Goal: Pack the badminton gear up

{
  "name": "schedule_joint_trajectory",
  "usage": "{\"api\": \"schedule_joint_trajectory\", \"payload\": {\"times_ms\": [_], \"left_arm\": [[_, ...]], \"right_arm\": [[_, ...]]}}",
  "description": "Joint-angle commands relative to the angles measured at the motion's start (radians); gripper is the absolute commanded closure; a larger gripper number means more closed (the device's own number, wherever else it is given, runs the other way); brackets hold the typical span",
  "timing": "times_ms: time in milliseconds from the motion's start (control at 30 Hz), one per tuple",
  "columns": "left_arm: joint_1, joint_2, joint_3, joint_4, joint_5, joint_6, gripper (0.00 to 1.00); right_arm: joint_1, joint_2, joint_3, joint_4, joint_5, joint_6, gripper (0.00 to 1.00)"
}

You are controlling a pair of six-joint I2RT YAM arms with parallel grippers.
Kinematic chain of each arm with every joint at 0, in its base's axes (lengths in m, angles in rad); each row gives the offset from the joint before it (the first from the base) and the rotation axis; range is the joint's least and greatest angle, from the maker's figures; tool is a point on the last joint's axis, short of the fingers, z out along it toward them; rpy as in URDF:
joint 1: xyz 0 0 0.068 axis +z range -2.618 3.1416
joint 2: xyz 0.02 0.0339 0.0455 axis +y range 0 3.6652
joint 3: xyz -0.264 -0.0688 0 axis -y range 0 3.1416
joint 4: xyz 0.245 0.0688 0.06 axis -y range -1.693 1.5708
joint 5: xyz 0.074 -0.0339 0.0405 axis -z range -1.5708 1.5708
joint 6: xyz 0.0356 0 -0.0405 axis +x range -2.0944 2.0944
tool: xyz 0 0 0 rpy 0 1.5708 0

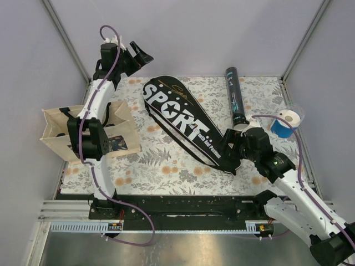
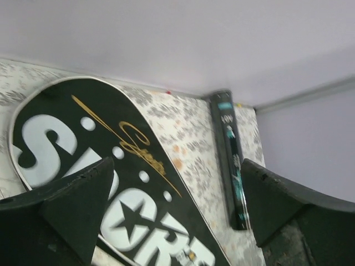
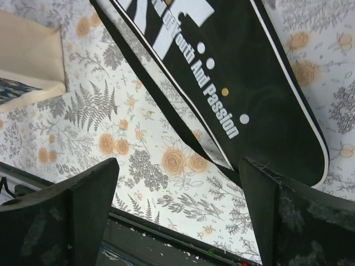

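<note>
While both pairs of jaws stand spread with nothing between them, the SPORT cover (image 1: 183, 122) lies slantwise on the counter (image 1: 166, 169).
Its long axis runs from the broad head at the far left to the narrow end at the near right. The right gripper (image 1: 229, 152) hangs just over that narrow end, so the right arm looks the nearer. The left gripper (image 1: 138, 55) is raised beyond the head, near the far-left corner, looking down on the lettering. The black tube (image 1: 237, 97) lies at the far right, apart from the cover and just past the right gripper. No racket or shuttlecock shows. The tote bag (image 1: 52, 130) stands at the left edge, beside the left arm.
</note>
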Motion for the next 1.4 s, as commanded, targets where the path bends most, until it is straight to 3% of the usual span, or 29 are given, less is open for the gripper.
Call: {"api": "schedule_joint_trajectory", "payload": {"times_ms": [0, 233, 533, 667, 833, 967, 1367], "left_arm": [[-0.067, -0.287, -0.141, -0.002, 0.058, 0.131, 0.01], [-0.198, -0.655, -0.452, -0.037, 0.098, 0.16, 0.01], [-0.317, -1.095, -0.9, -0.005, 0.118, 0.26, 0.01], [-0.336, -1.246, -1.068, 0.09, 0.104, 0.252, 0.01], [-0.334, -1.336, -1.157, 0.111, 0.065, 0.286, 0.01], [-0.336, -1.346, -1.148, 0.107, 0.126, 0.294, 0.01], [-0.334, -1.369, -1.162, 0.088, 0.078, 0.297, 0.01]], "right_arm": [[-0.005, -0.021, 0.112, -0.039, 0.015, -0.077, 0.01], [-0.005, -0.098, 0.172, -0.136, 0.127, -0.088, 0.0], [-0.006, -0.262, 0.156, -0.119, 0.022, -0.055, 0.0], [-0.005, -0.325, 0.129, -0.096, -0.014, -0.063, 0.01], [-0.005, -0.371, 0.104, -0.095, -0.014, -0.057, 0.0], [-0.005, -0.375, 0.104, -0.095, -0.013, -0.063, 0.01], [-0.005, -0.377, 0.087, -0.095, 0.067, -0.085, 0.0]]}}
